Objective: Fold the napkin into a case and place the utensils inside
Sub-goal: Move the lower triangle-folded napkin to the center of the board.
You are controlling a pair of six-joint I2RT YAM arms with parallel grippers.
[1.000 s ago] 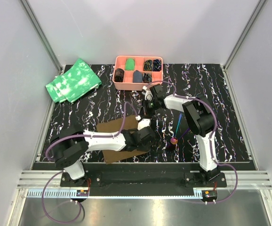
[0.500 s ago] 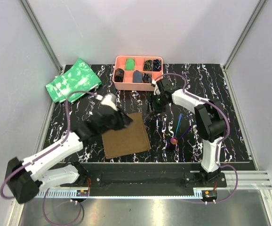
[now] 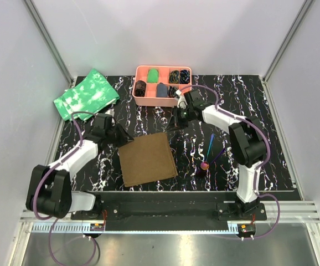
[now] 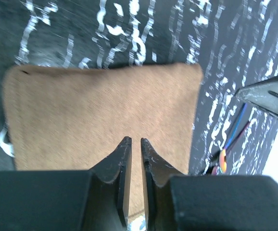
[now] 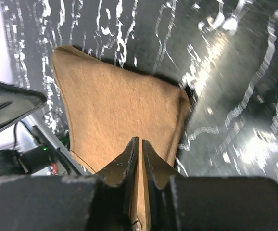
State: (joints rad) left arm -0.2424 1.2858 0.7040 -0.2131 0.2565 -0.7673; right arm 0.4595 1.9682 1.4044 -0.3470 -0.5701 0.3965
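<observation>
The brown napkin (image 3: 148, 159) lies flat and folded over on the black marbled table, front centre. It also shows in the left wrist view (image 4: 100, 110) and the right wrist view (image 5: 120, 115). My left gripper (image 3: 120, 135) (image 4: 132, 140) hovers at its back left corner, with its jaws shut and empty. My right gripper (image 3: 177, 120) (image 5: 139, 140) hovers just beyond its back right corner, with its jaws shut and empty. The utensils (image 3: 211, 151) lie right of the napkin, purple and blue stems with a pink-red end (image 3: 204, 165). They also show at the edge of the left wrist view (image 4: 230, 144).
A pink compartment tray (image 3: 149, 102) with small items stands at the back centre, just behind the right wrist. Green white-mottled cloths (image 3: 86, 94) lie at the back left. Grey walls enclose the table on three sides.
My left arm has swung off the napkin's front, up and back to its left corner. The napkin now lies uncovered. My right gripper has shifted slightly back.
</observation>
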